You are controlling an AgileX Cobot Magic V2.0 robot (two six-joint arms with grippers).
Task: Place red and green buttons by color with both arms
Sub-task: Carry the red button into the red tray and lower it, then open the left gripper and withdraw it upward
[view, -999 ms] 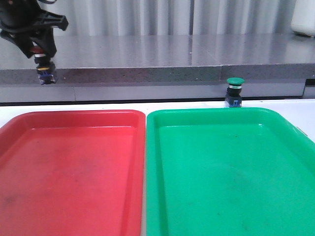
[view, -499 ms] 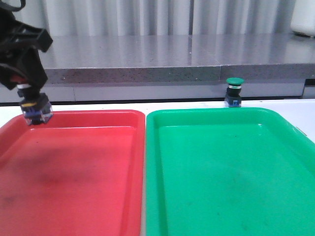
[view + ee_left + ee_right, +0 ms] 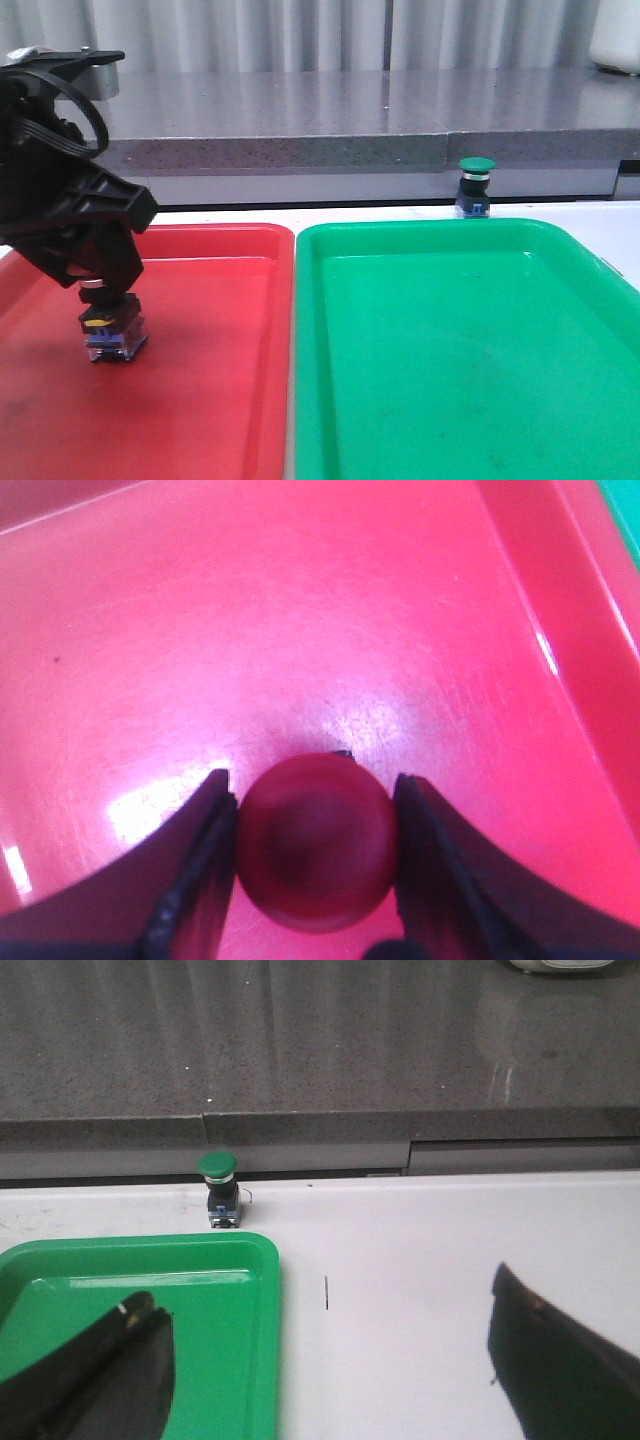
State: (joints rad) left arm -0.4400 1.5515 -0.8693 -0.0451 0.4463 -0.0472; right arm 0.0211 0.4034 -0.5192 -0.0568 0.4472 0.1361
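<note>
1. Presently, two buttons are on record. The red button (image 3: 316,842) is pinched between the prongs of the left gripper (image 3: 100,300); in the front view only its black body and clear-blue base (image 3: 110,333) show, at the lower left of the frame.
2. In the left wrist view the two black fingers (image 3: 195,865) press against either side of the domed red cap, with the red tray floor filling the frame behind it.
3. The button's base sits low over the floor of the red tray (image 3: 200,400), in the tray's left half; whether it touches the floor cannot be told.
4. The green button (image 3: 476,186) stands upright on the white table (image 3: 430,1260), just behind the far rim of the green tray (image 3: 460,350), at the upper right of the front frame. Nothing is touching it.
5. Two trays are counted, one red and one green, lying side by side with their long rims adjoining at the centre of the front frame.
6. The right gripper (image 3: 330,1380) appears only in its wrist view: two dark prongs at the lower corners of the frame, spread wide, with nothing between them. It hangs over the near corner of the green tray and bare table, well apart from the green button (image 3: 220,1190).
7. One grey stone ledge (image 3: 350,120) runs across the upper front frame.
</note>
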